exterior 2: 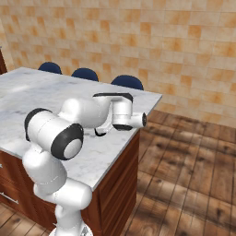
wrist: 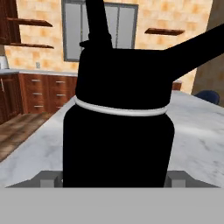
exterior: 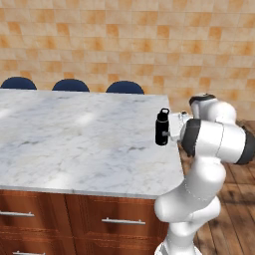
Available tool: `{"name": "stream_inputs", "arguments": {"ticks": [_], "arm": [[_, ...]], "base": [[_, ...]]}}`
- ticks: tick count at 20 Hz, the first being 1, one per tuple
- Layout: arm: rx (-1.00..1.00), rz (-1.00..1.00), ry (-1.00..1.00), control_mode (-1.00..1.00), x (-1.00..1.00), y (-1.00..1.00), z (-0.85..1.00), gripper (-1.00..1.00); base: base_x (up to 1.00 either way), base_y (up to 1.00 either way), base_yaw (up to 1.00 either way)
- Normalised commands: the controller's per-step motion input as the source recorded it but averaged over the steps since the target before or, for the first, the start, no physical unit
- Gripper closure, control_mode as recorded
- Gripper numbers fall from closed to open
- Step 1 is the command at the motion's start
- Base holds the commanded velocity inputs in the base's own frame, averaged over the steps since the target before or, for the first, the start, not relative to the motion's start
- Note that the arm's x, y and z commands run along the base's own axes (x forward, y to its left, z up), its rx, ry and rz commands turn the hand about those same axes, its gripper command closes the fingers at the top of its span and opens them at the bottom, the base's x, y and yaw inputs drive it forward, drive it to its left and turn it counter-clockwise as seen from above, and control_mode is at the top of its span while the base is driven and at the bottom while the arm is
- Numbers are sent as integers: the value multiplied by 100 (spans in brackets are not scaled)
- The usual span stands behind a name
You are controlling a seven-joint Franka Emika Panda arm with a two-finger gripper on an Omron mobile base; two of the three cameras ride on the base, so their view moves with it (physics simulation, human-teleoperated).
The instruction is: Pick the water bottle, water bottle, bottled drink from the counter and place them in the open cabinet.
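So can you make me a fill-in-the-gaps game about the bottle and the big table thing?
1. The water bottle next to the robot's arm is coloured ___.
2. It stands ___ on the marble counter, near the right edge.
3. Behind the counter you can count ___ blue chair backs.

Missing words: black; upright; three.

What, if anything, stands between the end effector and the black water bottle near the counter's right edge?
Nothing visible. In the hand view the water bottle sits right in front of the end effector, close up between its fingertips. In the left base view it stands upright on the counter beside the wrist, with no other object between.
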Motion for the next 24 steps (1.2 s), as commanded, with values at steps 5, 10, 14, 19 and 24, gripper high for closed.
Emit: {"name": "stream_inputs", "arguments": {"ticks": [5, 10, 14, 19, 24], "arm": [[-1, 1, -2, -100, -41, 0, 58, 100], [-3, 2, -13, -100, -50, 0, 52, 100], [-5, 0, -15, -100, -54, 0, 48, 100], [0, -2, -6, -100, -56, 0, 44, 100], [0, -8, 0, -100, -58, 0, 42, 100]], "base": [[0, 0, 0], [0, 0, 0], [0, 0, 0], [0, 0, 0], [0, 0, 0]]}}
